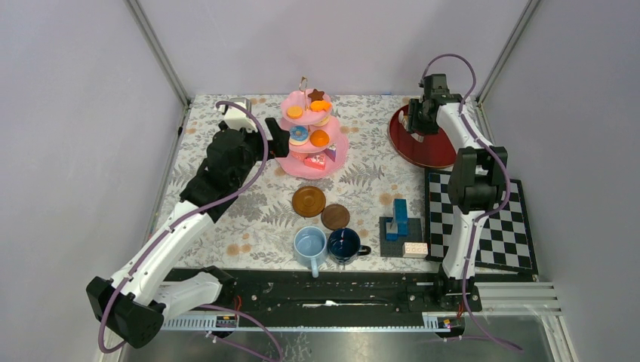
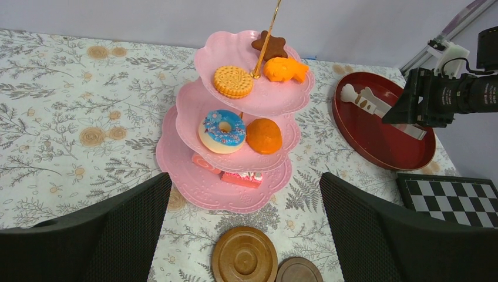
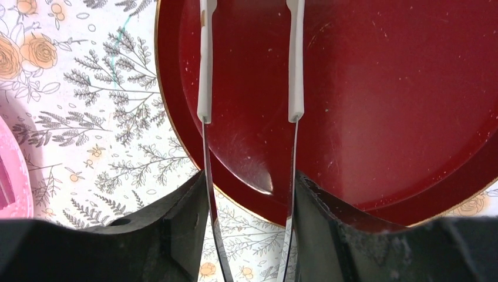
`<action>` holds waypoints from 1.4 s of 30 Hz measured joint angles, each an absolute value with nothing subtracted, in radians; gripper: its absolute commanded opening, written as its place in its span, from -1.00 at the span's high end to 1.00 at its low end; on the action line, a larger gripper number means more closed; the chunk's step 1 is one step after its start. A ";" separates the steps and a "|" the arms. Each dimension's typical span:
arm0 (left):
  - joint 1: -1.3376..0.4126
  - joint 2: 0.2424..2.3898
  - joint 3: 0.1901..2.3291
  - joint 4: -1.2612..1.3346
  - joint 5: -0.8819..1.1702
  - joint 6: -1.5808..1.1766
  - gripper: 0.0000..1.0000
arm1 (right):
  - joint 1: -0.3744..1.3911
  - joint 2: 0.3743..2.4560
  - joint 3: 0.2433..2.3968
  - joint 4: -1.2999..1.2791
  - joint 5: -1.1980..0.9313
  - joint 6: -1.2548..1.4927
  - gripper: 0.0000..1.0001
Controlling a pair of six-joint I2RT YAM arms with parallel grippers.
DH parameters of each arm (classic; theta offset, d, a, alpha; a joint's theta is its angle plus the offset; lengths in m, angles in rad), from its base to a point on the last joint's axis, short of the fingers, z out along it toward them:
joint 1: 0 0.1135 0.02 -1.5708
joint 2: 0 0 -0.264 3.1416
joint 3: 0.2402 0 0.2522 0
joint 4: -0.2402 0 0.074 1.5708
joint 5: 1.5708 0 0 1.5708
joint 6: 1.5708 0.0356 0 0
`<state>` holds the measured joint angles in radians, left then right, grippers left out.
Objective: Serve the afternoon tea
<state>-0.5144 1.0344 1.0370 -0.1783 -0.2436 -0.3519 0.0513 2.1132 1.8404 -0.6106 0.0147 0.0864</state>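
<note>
1. Tongs (image 3: pixel 295 70) with white sleeves on thin metal arms are clamped in the right gripper (image 3: pixel 249 200); its black fingers press on the outside of both arms; the arms stand apart and roughly parallel, with nothing between them where they show; their tips run past the top edge of the right wrist view, so whether the very ends meet cannot be told.
2. Red round tray (image 1: pixel 423 154) lies at the far right of the table; the tongs hang over its left part.
3. Left gripper (image 2: pixel 245 182) is spread wide and holds nothing; it faces the pink three-tier stand (image 2: pixel 194 182) from the left, apart from it.
4. Stand placement: far centre of the floral tablecloth (image 1: pixel 226 226), upright, with a gold loop on top.
5. Pastries by tier:
   - top: a round biscuit (image 2: pixel 233 81), a brown star (image 2: pixel 271 46) and an orange fish shape (image 2: pixel 285 69);
   - middle: a blue-iced doughnut (image 2: pixel 223 130) beside an orange bun (image 2: pixel 264 135);
   - bottom: two pink cake pieces.
6. Two brown saucers lie nearer than the stand, just beside each other; the lighter one (image 1: pixel 309 200) is on the left, the darker one (image 1: pixel 335 216) on the right.
7. Mugs stand side by side at the near edge, off the saucers; the light-blue mug (image 1: pixel 310 246) is on the left, the dark-blue mug (image 1: pixel 344 245) on the right.
8. Blue block stack (image 1: pixel 398 219) stands right of the mugs; the chequered board (image 1: pixel 513 226) lies further right, under the right arm.
</note>
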 measured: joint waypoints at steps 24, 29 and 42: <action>-0.514 1.036 1.037 -0.178 -0.244 -0.352 -0.98 | 0.051 1.922 1.749 -0.614 0.036 0.091 0.28; -0.514 1.036 1.037 -0.178 -0.243 -0.353 -0.98 | 0.051 1.752 1.642 -0.601 0.012 0.114 0.28; -0.514 1.036 1.037 -0.178 -0.240 -0.361 -0.98 | 0.050 1.642 1.545 -0.595 0.007 0.143 0.16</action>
<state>-0.5144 1.0359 1.0370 -0.1780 -0.2401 -0.3607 0.0498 1.6417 1.5452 -0.5945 0.0074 0.1429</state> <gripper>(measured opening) 0.990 0.522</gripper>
